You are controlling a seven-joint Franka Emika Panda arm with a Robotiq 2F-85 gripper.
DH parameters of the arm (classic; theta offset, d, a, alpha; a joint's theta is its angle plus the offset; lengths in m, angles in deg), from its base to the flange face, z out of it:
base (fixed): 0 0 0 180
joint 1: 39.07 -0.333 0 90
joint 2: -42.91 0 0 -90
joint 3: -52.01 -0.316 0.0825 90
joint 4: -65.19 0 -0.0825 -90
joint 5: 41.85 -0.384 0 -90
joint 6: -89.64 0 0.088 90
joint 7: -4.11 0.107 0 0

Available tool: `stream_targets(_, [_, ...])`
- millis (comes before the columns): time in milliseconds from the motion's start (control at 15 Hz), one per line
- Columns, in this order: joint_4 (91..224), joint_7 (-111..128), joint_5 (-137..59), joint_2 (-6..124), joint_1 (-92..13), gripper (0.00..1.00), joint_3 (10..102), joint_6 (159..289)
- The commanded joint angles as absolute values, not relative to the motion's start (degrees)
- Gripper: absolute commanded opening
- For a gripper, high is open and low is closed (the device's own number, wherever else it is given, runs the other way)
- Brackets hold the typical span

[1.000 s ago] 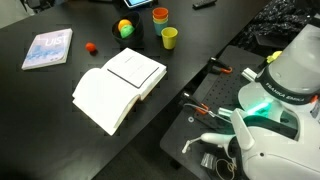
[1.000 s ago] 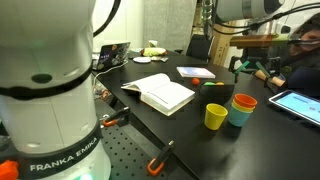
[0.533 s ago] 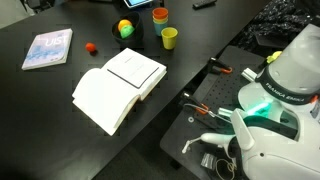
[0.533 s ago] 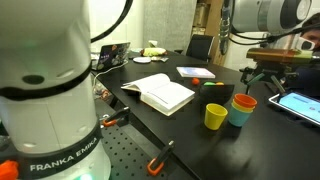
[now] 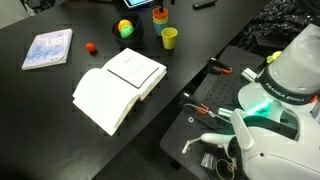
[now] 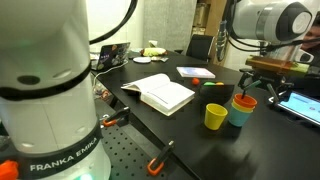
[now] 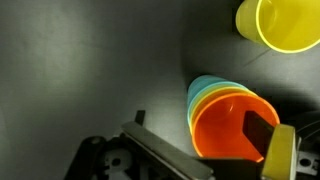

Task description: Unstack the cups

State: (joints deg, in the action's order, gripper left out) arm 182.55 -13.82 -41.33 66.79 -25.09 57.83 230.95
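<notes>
Stack status: the orange cup (image 7: 228,128) is nested inside the blue cup (image 7: 203,92). In the wrist view a paler rim shows between them; this is a further cup. In an exterior view the stack (image 6: 243,108) stands at the far right of the worktop (image 5: 40,115).

Separated item: the yellow cup (image 6: 216,116) stands upright on its own, just beside the stack and not touching it. It counts as unstacked.

Gripper (image 6: 262,91): positioned directly above the stack. The jaws are spread apart and hold nothing. In the wrist view one finger (image 7: 268,138) lies over the orange cup's rim area; contact cannot be confirmed.

Progress estimate: partly complete. One cup is free and two nested joints are left. Remaining work, as judged here: close on the orange rim, lift the cup clear of the paler one, and set it on bare worktop.

Surroundings: the dark bowl with an orange and a green ball (image 5: 125,28) lies left of the cups. The open white book (image 5: 120,85) lies nearer, well apart.
</notes>
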Motion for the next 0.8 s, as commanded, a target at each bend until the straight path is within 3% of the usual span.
stream_targets(0, [180.8, -15.98, -42.94, 67.97, -23.71, 1.0, 56.87, 230.72])
stream_targets(133, [180.82, -16.16, -42.96, 68.02, -23.6, 0.74, 56.83, 230.58])
stream_targets(733, [180.95, -16.02, -43.23, 68.11, -23.72, 0.05, 56.54, 229.93])
